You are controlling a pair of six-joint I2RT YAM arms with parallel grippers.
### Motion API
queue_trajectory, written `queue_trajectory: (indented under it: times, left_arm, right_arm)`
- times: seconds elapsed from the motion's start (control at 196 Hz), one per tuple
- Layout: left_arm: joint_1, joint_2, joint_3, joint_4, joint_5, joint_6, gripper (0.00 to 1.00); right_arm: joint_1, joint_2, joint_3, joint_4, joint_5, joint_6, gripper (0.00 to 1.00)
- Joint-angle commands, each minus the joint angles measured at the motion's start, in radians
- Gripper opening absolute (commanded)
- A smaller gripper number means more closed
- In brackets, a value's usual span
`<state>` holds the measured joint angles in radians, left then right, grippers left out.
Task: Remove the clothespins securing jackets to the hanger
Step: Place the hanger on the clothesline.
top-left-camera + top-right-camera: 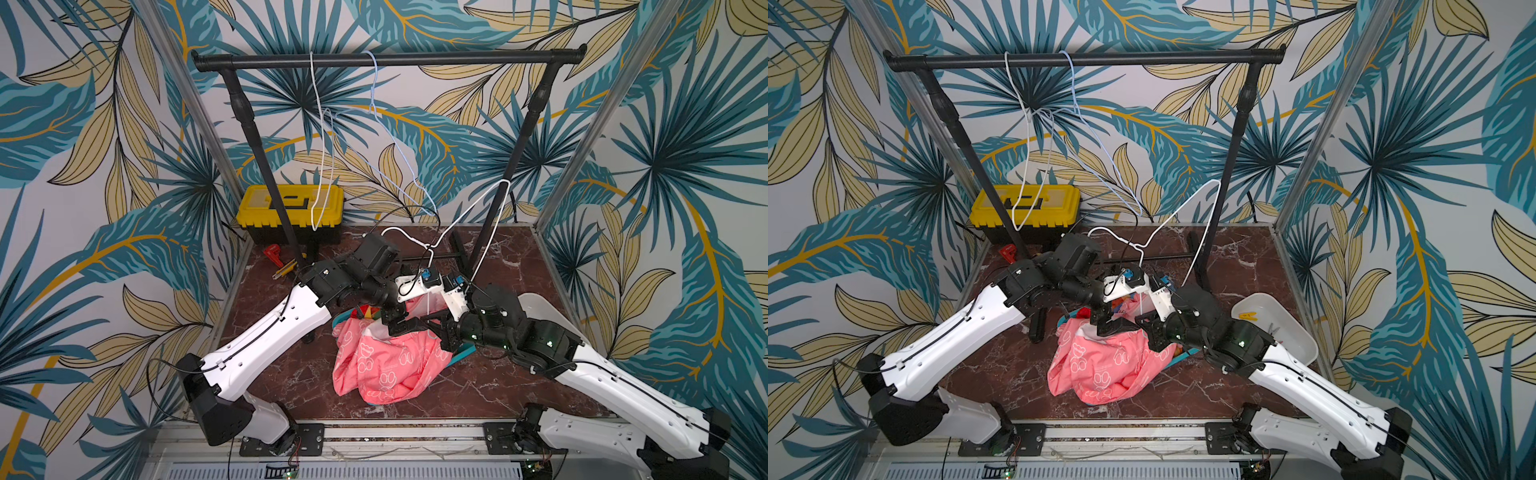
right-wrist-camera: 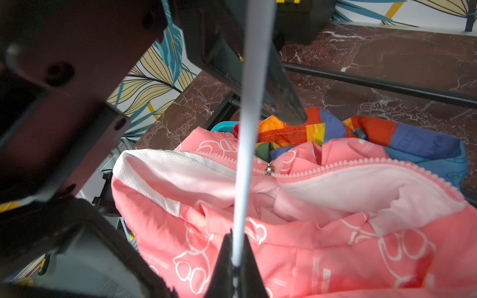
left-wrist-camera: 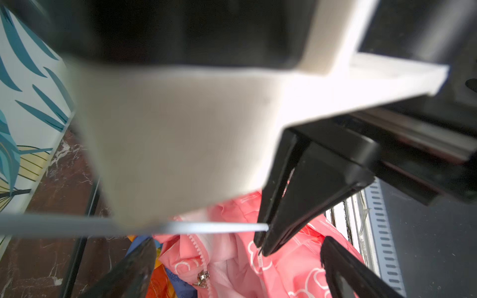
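Observation:
A pink jacket [image 1: 382, 365] with white bear prints lies crumpled on the marble table, on top of a rainbow-striped jacket [image 2: 374, 134]. My right gripper [image 2: 236, 260] is shut on the thin wire of a white hanger [image 1: 469, 212] that rises over the pile, and it shows in both top views [image 1: 1142, 318]. Just left of it, my left gripper [image 3: 237, 247] hangs open above the pink jacket's zipper [image 3: 204, 278], holding nothing [image 1: 395, 324]. A yellow clothespin [image 1: 1248, 316] lies in the white bin [image 1: 1304, 349]. No clothespin shows on the jackets.
A black garment rail [image 1: 386, 60] spans the back, with a white hanger [image 1: 320, 166] and a light blue hanger [image 1: 374, 104] on it. A yellow toolbox [image 1: 291, 208] and small hand tools [image 1: 276, 259] sit at the back left. A teal rim [image 1: 461, 353] peeks out under the jackets.

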<state>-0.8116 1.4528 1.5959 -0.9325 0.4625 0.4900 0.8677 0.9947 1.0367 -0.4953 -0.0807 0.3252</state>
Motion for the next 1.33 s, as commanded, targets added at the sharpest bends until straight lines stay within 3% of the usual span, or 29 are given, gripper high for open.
queue_trajectory:
  times: [0.0,0.112,0.317,0.46,0.761,0.976,1.216,1.324]
  left_arm:
    - [-0.026,-0.046,-0.053,-0.026,-0.02,0.005,1.0]
    - [-0.047,-0.115,-0.123,-0.026,-0.048,-0.042,1.0]
    - [-0.051,-0.292,-0.216,-0.025,-0.006,-0.132,1.0]
    - [-0.051,-0.401,-0.268,-0.019,-0.036,-0.177,1.0]
    - [-0.051,-0.511,-0.385,0.056,-0.066,-0.234,1.0]
    - [-0.051,-0.507,-0.419,0.108,-0.059,-0.25,1.0]
    - [-0.052,-0.526,-0.448,0.135,-0.054,-0.279,1.0]
    - [-0.052,-0.541,-0.468,0.157,-0.041,-0.294,1.0]
  right_arm:
    - [0.0,-0.02,-0.009,0.073,0.107,0.009,0.0]
    - [-0.004,-0.043,-0.02,0.069,0.333,0.068,0.0]
    - [-0.015,-0.1,-0.083,0.062,0.558,0.137,0.0]
    - [-0.015,-0.188,-0.123,0.064,0.716,0.156,0.0]
    - [-0.015,-0.305,-0.102,0.197,0.713,-0.027,0.0]
    - [-0.015,-0.066,0.158,0.268,0.841,-0.187,0.0]
    - [-0.022,0.214,0.416,0.628,1.007,-0.439,0.0]
    - [-0.056,0.36,0.559,0.685,1.034,-0.489,0.0]
